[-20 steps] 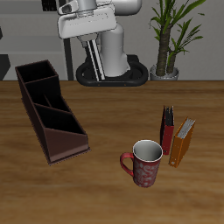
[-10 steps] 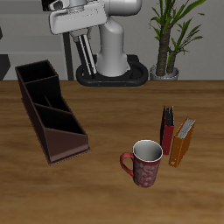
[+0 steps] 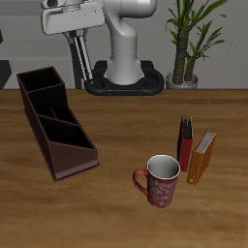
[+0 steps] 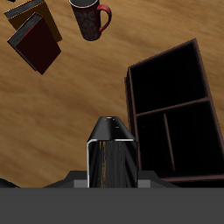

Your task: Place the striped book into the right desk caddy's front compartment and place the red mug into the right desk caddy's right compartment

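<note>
My gripper [image 3: 77, 37] is shut on the striped book [image 3: 80, 56], which hangs edge-down high above the table's back, just right of the back part of the right desk caddy [image 3: 55, 124]. In the wrist view the book [image 4: 112, 156] shows edge-on between the jaws, with the caddy [image 4: 206, 91] below and beside it. The caddy is dark maroon-brown and holds nothing, its low slanted end toward the table's front. The red mug [image 3: 161, 181] stands upright near the front edge, far from the gripper; it also shows in the wrist view [image 4: 91, 17].
A dark red book [image 3: 184, 144] and an orange book [image 3: 201, 158] stand upright together just behind the mug. The robot's base [image 3: 124, 77] and a potted plant [image 3: 186, 44] stand at the table's back.
My gripper has carried the striped book sideways along the table's back, from in front of the robot's base to a spot just right of the caddy's back part. The mug, books and caddy have not moved.
</note>
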Motion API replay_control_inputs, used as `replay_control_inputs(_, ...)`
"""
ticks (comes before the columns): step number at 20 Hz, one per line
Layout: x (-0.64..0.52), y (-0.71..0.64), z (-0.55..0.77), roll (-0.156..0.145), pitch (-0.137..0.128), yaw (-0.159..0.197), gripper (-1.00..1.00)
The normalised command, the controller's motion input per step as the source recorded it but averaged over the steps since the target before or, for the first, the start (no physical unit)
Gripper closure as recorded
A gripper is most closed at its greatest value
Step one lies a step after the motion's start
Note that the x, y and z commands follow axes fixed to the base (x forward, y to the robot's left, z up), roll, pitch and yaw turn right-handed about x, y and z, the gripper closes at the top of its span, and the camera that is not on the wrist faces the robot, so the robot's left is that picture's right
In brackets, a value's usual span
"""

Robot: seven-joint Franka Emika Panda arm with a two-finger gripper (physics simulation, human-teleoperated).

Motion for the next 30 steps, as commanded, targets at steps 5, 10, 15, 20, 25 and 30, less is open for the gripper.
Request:
replay_control_inputs(5, 0.01, -0.36, 0.02, -0.035, 0.022, 0.068, 1.0)
replay_control_inputs(10, 0.1, -0.34, 0.11, -0.033, -0.015, 0.08, 1.0)
replay_control_inputs(15, 0.11, -0.21, 0.06, -0.059, -0.009, 0.054, 1.0)
replay_control_inputs(20, 0.1, -0.18, 0.03, -0.041, -0.012, 0.021, 1.0)
replay_control_inputs(25, 0.11, -0.03, -0.03, -0.023, -0.006, 0.041, 1.0)
replay_control_inputs(30, 0.12, 0.03, -0.01, -0.012, -0.002, -0.005, 1.0)
